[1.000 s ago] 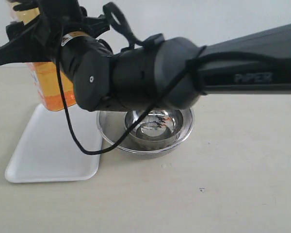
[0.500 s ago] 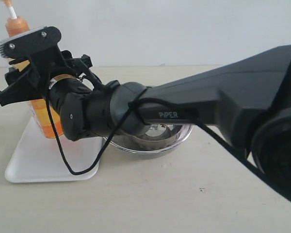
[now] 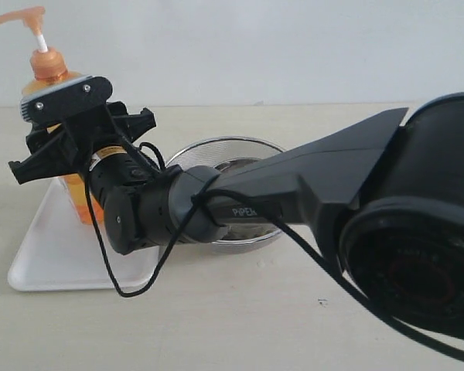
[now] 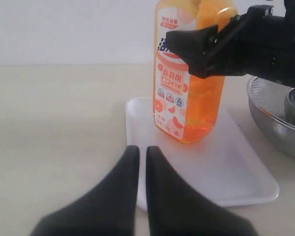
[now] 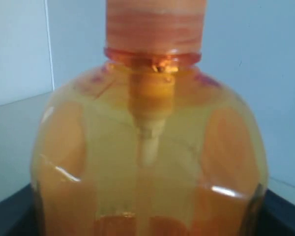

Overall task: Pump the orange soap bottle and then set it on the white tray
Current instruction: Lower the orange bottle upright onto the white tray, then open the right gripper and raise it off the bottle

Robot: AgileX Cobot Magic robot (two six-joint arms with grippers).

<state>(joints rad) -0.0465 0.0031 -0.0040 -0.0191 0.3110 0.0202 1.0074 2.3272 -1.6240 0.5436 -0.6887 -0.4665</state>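
Note:
The orange soap bottle (image 3: 76, 197) stands upright with its base on the white tray (image 3: 54, 255), its pump head raised above the gripper. My right gripper (image 3: 81, 143) is shut on the bottle's upper body, one finger on each side. The right wrist view is filled by the bottle's shoulder and neck (image 5: 147, 147). In the left wrist view the bottle (image 4: 187, 98) stands on the tray (image 4: 226, 167), one black right finger (image 4: 196, 44) across its label. My left gripper (image 4: 142, 152) is shut and empty, above the table and back from the tray, apart from the bottle.
A steel bowl sits inside a round mesh strainer (image 3: 232, 151) right beside the tray, seen also as the strainer (image 4: 275, 123). My right arm (image 3: 332, 185) stretches across the exterior view over the strainer. The pale tabletop (image 3: 294, 325) extends in front.
The right gripper has lowered the bottle onto the tray, and the pump head has come into view. The arm has swung lower across the strainer. The grip stays the same.

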